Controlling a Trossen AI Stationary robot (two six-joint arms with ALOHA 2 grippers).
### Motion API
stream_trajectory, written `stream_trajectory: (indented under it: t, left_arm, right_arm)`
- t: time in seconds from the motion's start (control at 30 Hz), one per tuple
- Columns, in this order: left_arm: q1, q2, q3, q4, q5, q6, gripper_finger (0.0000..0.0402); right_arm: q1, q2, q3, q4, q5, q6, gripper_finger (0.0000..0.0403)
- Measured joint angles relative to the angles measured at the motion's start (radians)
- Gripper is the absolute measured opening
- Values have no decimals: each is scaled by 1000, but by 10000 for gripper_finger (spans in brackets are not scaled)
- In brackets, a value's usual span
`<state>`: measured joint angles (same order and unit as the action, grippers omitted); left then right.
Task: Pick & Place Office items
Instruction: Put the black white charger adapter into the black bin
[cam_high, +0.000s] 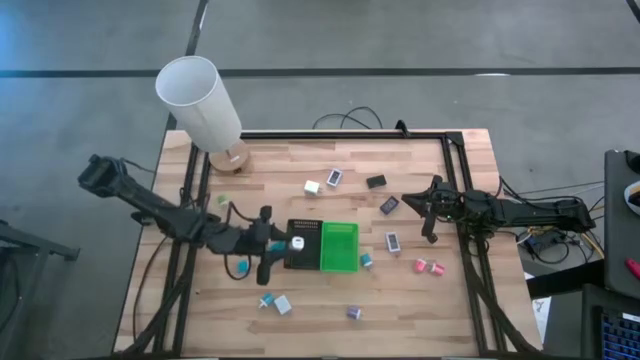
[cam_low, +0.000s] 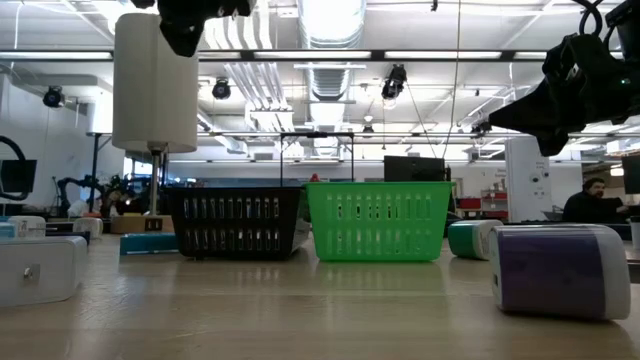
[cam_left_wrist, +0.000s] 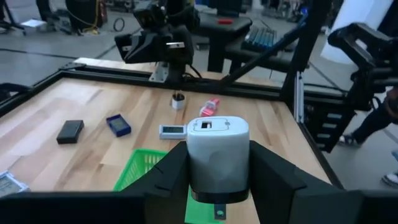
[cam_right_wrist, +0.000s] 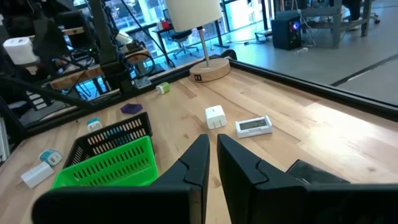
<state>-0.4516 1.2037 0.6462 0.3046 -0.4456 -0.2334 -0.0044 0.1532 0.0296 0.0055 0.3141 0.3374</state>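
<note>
Grey concrete floor surrounds a pale wooden table (cam_high: 330, 310) in the high view, and I take the green tray (cam_high: 338, 247) near its middle as the landmark. Touching the tray's left side sits a black tray (cam_high: 303, 245), and over that black tray's left edge the left gripper (cam_high: 290, 243) holds a white blocky item (cam_high: 297, 243), presumably carried there to be dropped in. Other office items lie scattered around the green tray: a pair of pink pieces (cam_high: 428, 266) to its right, a purple one (cam_high: 353, 312) below it, a white cube (cam_high: 312, 187) above it. Well to the tray's right, the right gripper (cam_high: 428, 212) hangs pinched shut with nothing in it, apparently waiting. A white lamp (cam_high: 205, 105) stands far to the upper left. Across the table at surface height, the low view shows both trays side by side, with a purple and white block (cam_low: 562, 270) lying close to the camera, right of the green tray. From the left wrist, the fingers (cam_left_wrist: 273, 177) clamp the white piece from both sides, with the green mesh beyond it, so the grip looks secure for release. From the right wrist, the closed fingers (cam_right_wrist: 242, 162) point toward the white cube, empty. No brand, label or writing is readable in any view.
</note>
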Motion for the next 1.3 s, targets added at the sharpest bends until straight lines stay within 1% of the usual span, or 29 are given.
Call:
stream_trajectory:
  t: [0.17, 0.43, 0.7, 1.0, 1.3]
  left_arm:
    - [-20, 0, -26, 25, -28, -23, 131]
    - [-21, 0, -28, 39, -64, -29, 131]
    - [-16, 26, -28, 10, -105, -80, 131]
    - [54, 53, -28, -89, -103, -185, 131]
    - [134, 53, -28, -179, -5, -269, 131]
  right_arm:
    - [0, 0, 0, 3, 0, -1, 34]
    - [0, 1, 0, 3, 1, -30, 34]
    - [0, 1, 0, 1, 1, -18, 34]
    - [0, 1, 0, 0, 1, -15, 34]
    - [0, 1, 0, 0, 2, -15, 34]
